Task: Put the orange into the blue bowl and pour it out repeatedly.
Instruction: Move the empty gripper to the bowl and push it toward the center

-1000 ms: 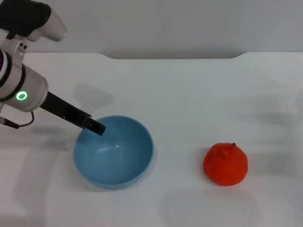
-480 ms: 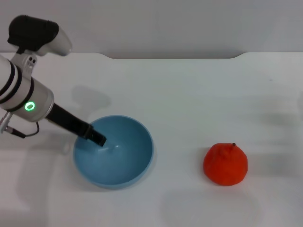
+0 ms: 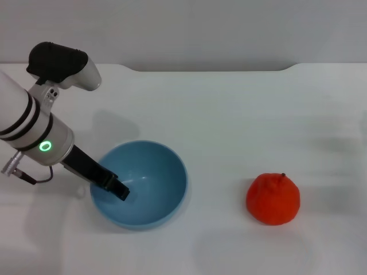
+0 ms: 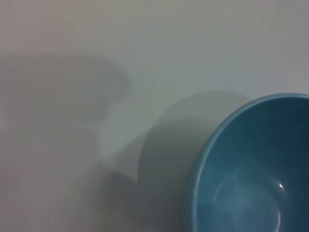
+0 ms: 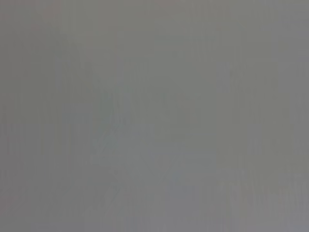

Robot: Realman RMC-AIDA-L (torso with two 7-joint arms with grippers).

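Blue bowl [image 3: 139, 183] sits upright on the white desk [image 3: 229, 114], nothing in it but the gripper tip. Left gripper [image 3: 119, 191] reaches in over the bowl's left rim from the arm on that side, black finger tip down against the inner wall on the left — whether it pinches the rim or how far the fingers stand apart, cannot tell, only one dark finger shows. Left arm's white wrist housing with a green ring light [image 3: 45, 146] hangs just left of the bowl.

Orange [image 3: 273, 198] rests on the desk well to the right of the bowl, stem nub up, nothing touching it — bare desk between the two, no obstacle.

Left wrist view: bowl rim and glossy inside [image 4: 251, 183] at one corner, the bowl's soft shadow beside it on the desk, own fingers not shown.

Right gripper not in the head view; right wrist view gives only flat grey, nothing to make out.
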